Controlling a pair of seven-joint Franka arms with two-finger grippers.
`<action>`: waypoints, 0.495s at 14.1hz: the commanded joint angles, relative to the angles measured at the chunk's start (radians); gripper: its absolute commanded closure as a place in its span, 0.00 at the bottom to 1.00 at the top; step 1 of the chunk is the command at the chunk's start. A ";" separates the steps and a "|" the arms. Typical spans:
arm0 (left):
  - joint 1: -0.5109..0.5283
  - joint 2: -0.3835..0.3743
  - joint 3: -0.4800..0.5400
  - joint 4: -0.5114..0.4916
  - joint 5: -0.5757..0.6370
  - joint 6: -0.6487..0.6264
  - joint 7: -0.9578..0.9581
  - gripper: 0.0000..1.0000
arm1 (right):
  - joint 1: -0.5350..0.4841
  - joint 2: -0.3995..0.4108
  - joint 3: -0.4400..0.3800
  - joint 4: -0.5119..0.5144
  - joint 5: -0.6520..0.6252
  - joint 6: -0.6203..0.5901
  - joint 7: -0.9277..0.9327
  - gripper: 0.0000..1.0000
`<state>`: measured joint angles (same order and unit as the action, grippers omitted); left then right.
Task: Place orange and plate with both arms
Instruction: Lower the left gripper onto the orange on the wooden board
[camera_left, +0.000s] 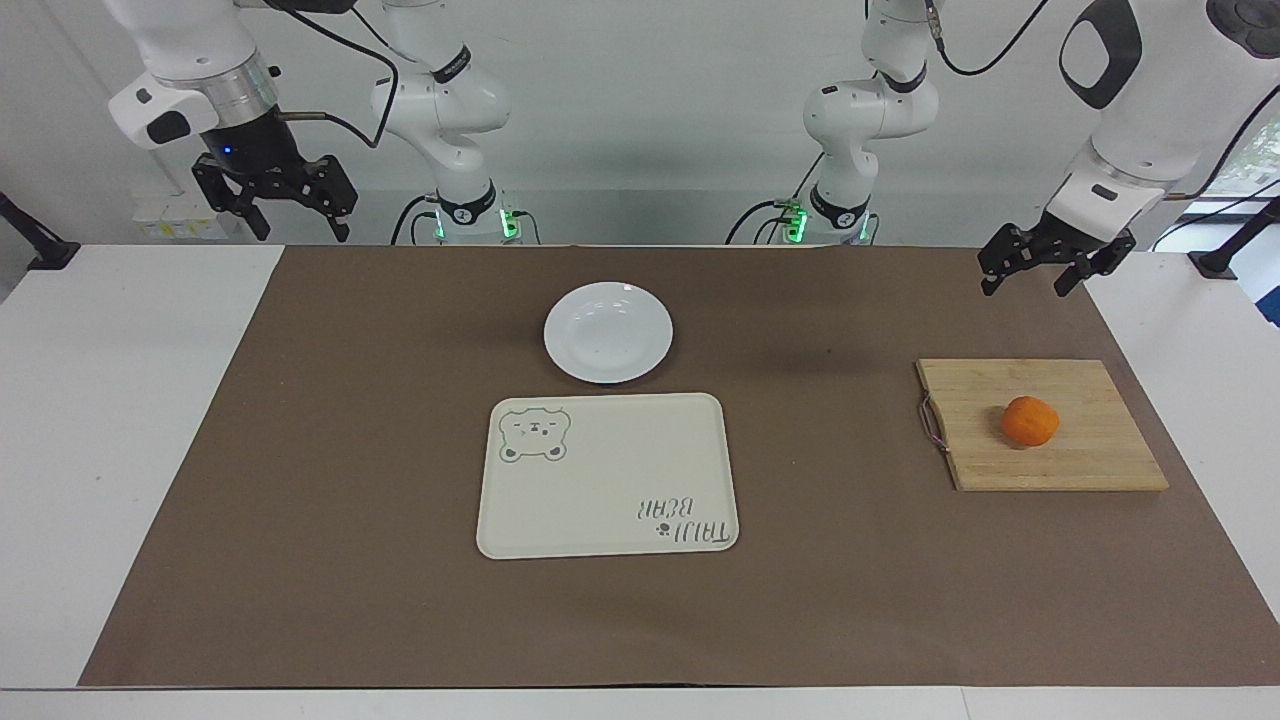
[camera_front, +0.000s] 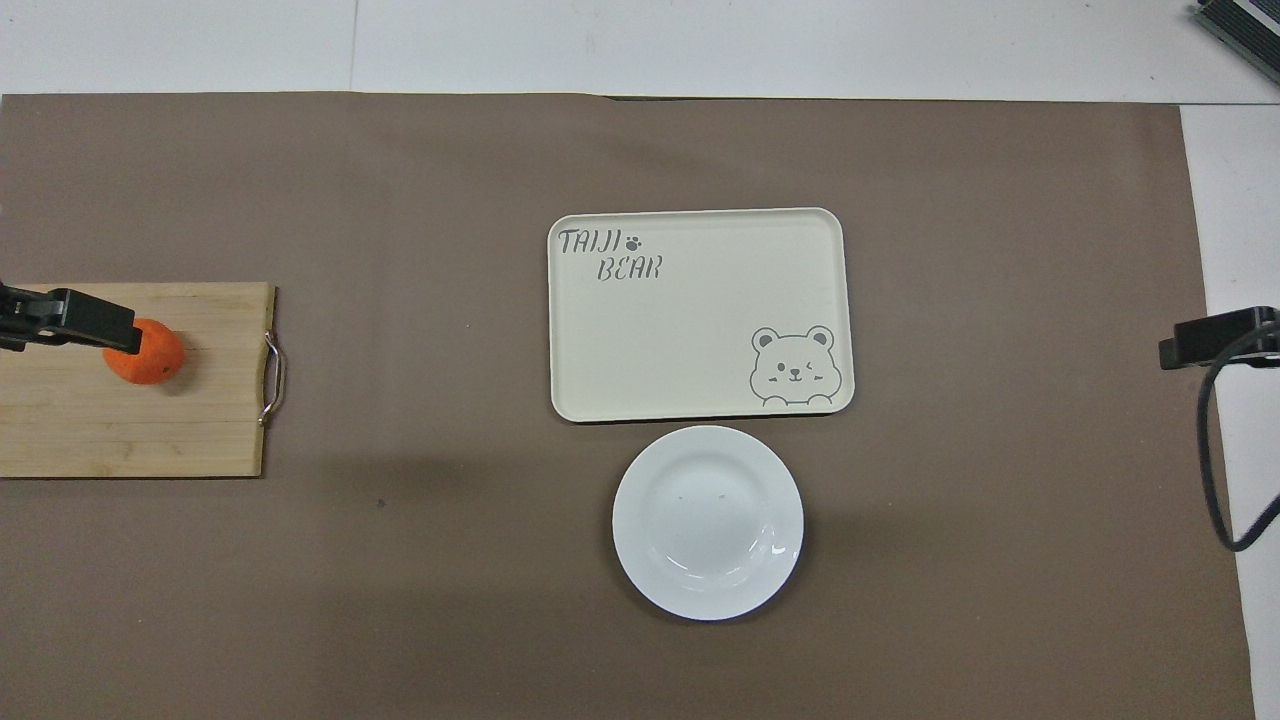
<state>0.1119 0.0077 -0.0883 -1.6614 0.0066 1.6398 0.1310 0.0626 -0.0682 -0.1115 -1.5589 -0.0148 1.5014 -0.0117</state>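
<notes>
Orange (camera_left: 1029, 420) sits on my wooden cutting board (camera_left: 1090, 460) toward my left arm's end of the worktop (camera_left: 150, 420), untouched. White plate (camera_left: 608, 332) lies on the brown mat (camera_left: 350, 450) mid-worktop, just beside the cream bear tray (camera_left: 607, 474) and nearer to me than it, not touching. My left gripper (camera_left: 1040, 268) hangs in the air over the mat's edge near the board, fingers spread, grasping nothing. My right gripper (camera_left: 285, 205) hangs high at the right arm's end, also released and empty. Two small white arms with green lights (camera_left: 470, 215) stand between my bases.
</notes>
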 joint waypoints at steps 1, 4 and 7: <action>0.060 -0.008 -0.005 -0.075 -0.017 0.087 0.096 0.00 | 0.002 -0.013 0.000 -0.015 -0.008 -0.001 -0.019 0.00; 0.109 0.006 -0.005 -0.124 -0.017 0.167 0.172 0.00 | 0.002 -0.013 0.000 -0.015 -0.008 -0.001 -0.019 0.00; 0.149 0.061 -0.005 -0.127 -0.017 0.233 0.249 0.00 | 0.002 -0.013 0.000 -0.015 -0.008 -0.001 -0.020 0.00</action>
<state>0.2264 0.0432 -0.0859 -1.7721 0.0063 1.8194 0.3261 0.0626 -0.0682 -0.1115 -1.5589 -0.0148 1.5014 -0.0117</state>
